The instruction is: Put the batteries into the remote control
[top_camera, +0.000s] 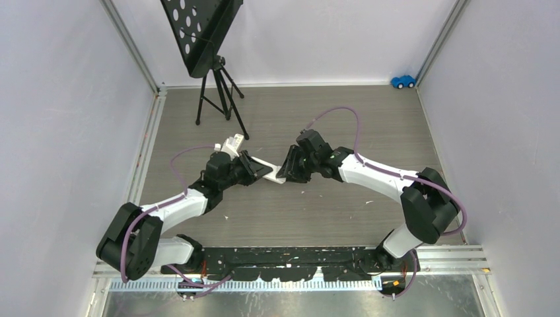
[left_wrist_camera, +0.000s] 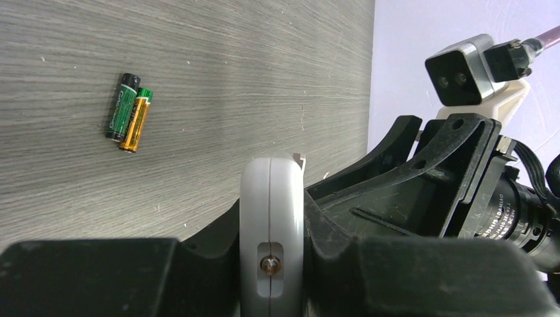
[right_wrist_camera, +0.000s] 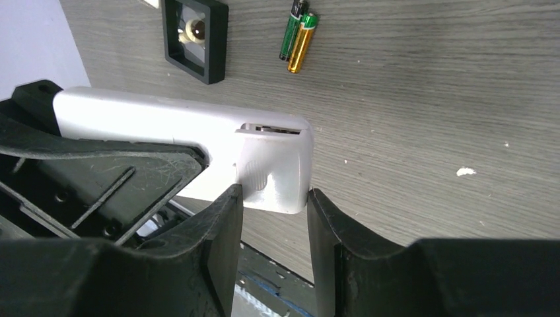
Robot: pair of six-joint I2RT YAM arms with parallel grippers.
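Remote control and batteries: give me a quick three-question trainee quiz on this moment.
1. True or false: the batteries are already in the remote control.
2. The batteries lie: A) side by side on the table; B) standing upright; C) far apart from each other.
3. Which gripper clamps the remote control's ribbed cover end?
Key: 1 false; 2 A; 3 the right gripper.

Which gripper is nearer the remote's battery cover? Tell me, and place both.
Right. The right gripper flanks the battery cover at the remote's end; the left gripper clamps the body farther along.
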